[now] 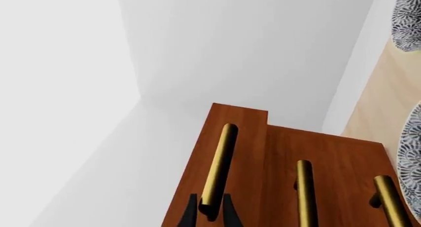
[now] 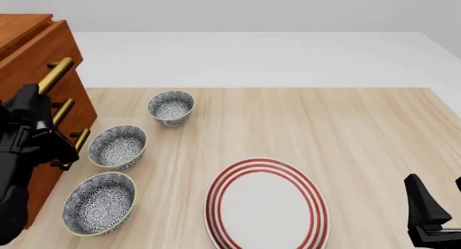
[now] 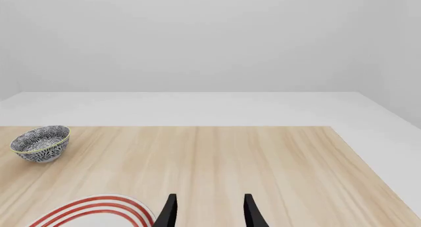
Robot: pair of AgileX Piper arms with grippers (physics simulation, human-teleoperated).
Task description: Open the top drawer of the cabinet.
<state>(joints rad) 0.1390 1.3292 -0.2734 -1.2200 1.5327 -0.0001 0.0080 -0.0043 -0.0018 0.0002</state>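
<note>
Three brass-handled drawers face the table from the cabinet point(image 2: 29, 49) at its left edge, and the top drawer point(image 1: 230, 138) juts out a little past the two below, the left gripper point(image 1: 210, 212) clamped on its handle point(image 1: 219, 163). Three patterned bowls point(image 2: 117, 146) sit just beside the cabinet, then a red-ringed plate point(image 2: 266, 206) at the near edge. Near the right corner the right gripper point(image 3: 209, 210) hangs with fingers apart, holding nothing.
</note>
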